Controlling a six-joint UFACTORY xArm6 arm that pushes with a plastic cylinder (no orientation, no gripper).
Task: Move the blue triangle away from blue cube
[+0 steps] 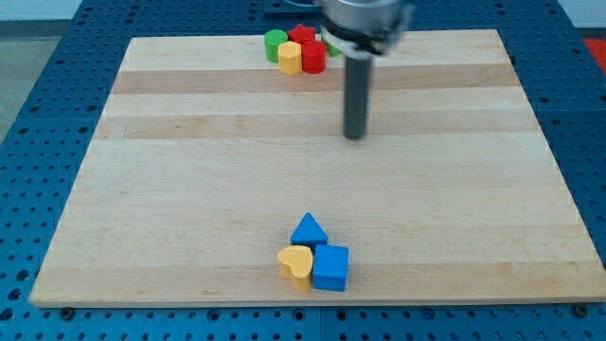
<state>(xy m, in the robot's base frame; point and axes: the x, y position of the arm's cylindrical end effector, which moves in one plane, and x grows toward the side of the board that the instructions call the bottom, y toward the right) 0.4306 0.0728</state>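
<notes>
The blue triangle (309,230) lies near the view's bottom centre of the wooden board (189,189). It touches the blue cube (330,267) just below and to its right, and a yellow heart-shaped block (295,264) below and to its left. My tip (354,135) stands in the upper middle of the board, well above the blue triangle and a little to its right, touching no block.
A cluster sits at the view's top edge of the board: a green round block (276,44), a yellow block (290,58), a red block (313,56) and another red block (302,35). A blue perforated table (38,114) surrounds the board.
</notes>
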